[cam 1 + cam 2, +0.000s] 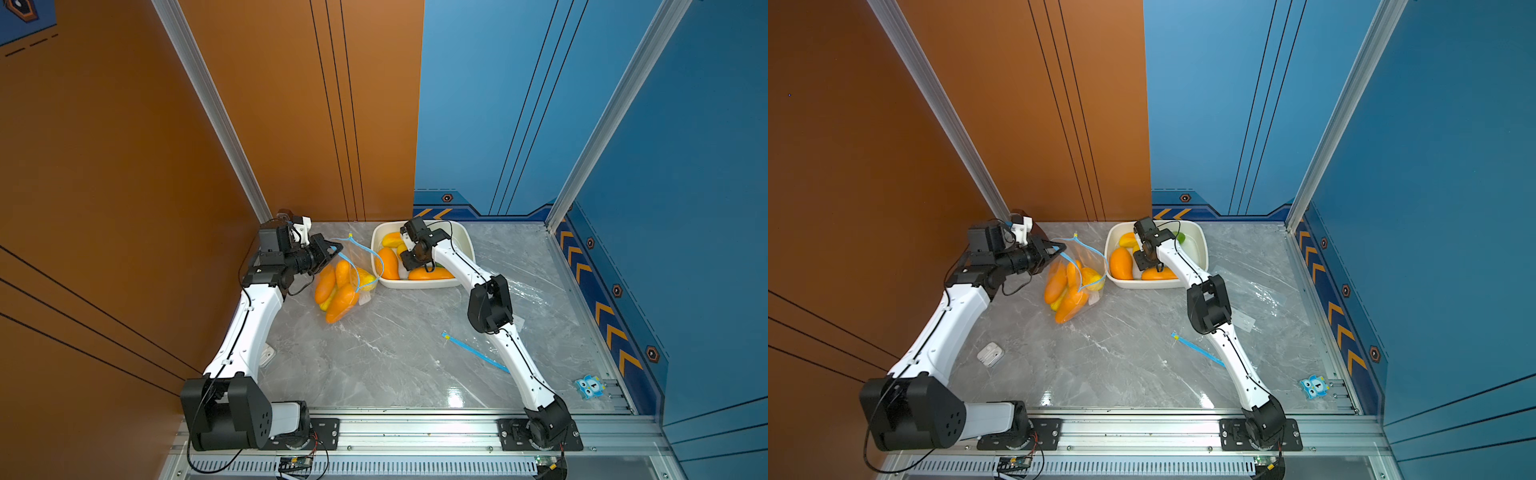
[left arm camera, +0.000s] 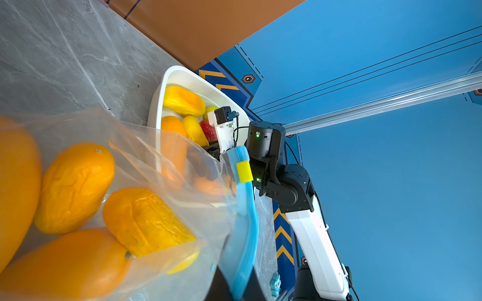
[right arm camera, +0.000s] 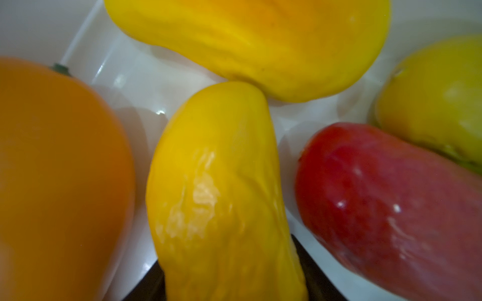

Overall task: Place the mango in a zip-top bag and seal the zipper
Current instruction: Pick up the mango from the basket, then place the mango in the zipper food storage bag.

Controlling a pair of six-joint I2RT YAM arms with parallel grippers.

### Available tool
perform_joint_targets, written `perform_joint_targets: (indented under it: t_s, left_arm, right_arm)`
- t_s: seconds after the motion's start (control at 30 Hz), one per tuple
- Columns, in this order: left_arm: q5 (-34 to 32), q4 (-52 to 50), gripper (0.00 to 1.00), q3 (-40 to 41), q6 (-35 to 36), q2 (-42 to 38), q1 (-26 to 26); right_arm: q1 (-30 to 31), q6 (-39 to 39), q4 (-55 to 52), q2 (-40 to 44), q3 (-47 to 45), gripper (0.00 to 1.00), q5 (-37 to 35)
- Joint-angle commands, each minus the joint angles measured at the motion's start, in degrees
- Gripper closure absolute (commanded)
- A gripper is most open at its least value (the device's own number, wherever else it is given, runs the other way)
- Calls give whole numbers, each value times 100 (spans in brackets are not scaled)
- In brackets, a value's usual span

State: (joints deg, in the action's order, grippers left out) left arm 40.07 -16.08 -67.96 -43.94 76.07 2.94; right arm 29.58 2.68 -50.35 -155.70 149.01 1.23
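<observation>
A clear zip-top bag with a blue zipper strip lies at the back left, mouth held up, with several orange and yellow mangoes inside. My left gripper is shut on the bag's zipper edge. My right gripper reaches down into the white bin. Its dark fingers press both sides of a yellow mango lying on the bin floor.
The bin also holds a big orange mango, a red one and other yellow ones. A second flat clear bag with a blue zipper lies under the right arm. An owl toy and a white case sit near the front.
</observation>
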Motion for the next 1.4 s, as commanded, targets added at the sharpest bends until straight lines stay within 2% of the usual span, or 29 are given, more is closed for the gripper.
perform_joint_targets:
  t_s: [0.0, 0.2, 0.43, 0.57, 0.73, 0.83, 0.97, 1.13, 1.37]
  left_arm:
    - [27, 42, 100, -181, 70, -40, -36]
    - [27, 38, 100, -141, 53, -17, -43]
    - [34, 42, 100, -146, 26, 20, 5]
    - [44, 34, 100, -147, 17, 52, -13]
    - [36, 40, 100, -193, 9, 74, -31]
    - [53, 38, 100, -225, -13, 74, -58]
    - [79, 45, 100, -272, -53, 61, -93]
    - [153, 42, 100, -279, -88, -52, -54]
    - [212, 42, 100, -248, -158, -104, -30]
  right_arm:
    - [20, 205, 121, 36, 147, 50, -81]
    - [74, 404, 427, 793, -53, 58, 102]
    - [90, 605, 695, 1859, -1142, 60, 231]
    - [255, 758, 1251, 3013, -2397, 61, 506]
    - [696, 1149, 3169, 4957, -4802, 63, 880]
    - [989, 1167, 3990, 5571, -5545, 63, 1047]
    - [1477, 1270, 4744, 5599, -5825, 62, 1393]
    - [1603, 1394, 4884, 5007, -5441, 62, 1529]
    - [1748, 970, 4677, 4609, -5282, 58, 1510]
